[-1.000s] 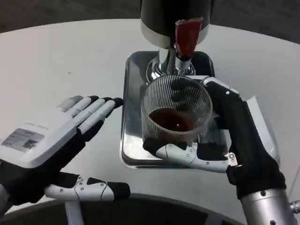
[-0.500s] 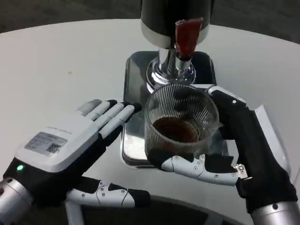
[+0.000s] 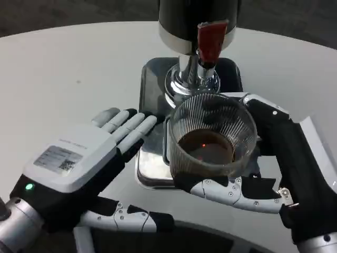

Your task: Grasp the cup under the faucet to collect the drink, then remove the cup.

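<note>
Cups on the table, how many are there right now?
1. The ribbed glass cup, partly filled with dark drink, is held by the right robot hand over the metal tray, just in front of the dispenser's red faucet.

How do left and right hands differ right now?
The right hand grips the ribbed glass cup of dark drink; the left hand holds nothing. The right hand wraps around the cup over the steel tray; the left hand lies flat, fingers extended toward the tray's left edge. Both have white backs and white-and-black fingers.
</note>
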Robot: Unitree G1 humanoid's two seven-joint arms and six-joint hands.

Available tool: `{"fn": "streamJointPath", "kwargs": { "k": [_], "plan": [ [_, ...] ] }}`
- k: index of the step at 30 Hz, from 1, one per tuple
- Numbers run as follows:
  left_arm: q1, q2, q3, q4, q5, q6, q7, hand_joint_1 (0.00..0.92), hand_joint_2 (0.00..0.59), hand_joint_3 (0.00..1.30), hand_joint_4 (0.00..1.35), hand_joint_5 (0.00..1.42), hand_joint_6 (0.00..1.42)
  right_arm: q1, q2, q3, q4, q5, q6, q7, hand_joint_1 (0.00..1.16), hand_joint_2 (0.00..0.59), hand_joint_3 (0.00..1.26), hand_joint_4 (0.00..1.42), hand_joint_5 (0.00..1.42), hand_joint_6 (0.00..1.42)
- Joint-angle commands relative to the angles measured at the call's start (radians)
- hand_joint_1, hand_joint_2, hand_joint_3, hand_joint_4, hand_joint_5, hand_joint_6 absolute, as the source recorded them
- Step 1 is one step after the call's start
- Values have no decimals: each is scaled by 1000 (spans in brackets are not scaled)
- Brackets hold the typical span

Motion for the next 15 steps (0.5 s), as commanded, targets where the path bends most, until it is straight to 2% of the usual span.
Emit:
{"fn": "streamJointPath", "kwargs": {
  "k": [1, 15],
  "plan": [
    [14, -10, -18, -7, 11, 8, 11, 0, 11, 0, 0, 0, 0, 17, 4, 5, -50, 6, -18, -4, 1137, 132, 711, 915, 993, 1402],
    [13, -5, -30, -16, 13, 24, 3, 0, 12, 0, 0, 0, 0, 32, 9, 6, -59, 9, -21, -7, 1137, 128, 719, 926, 994, 1402]
  ]
}}
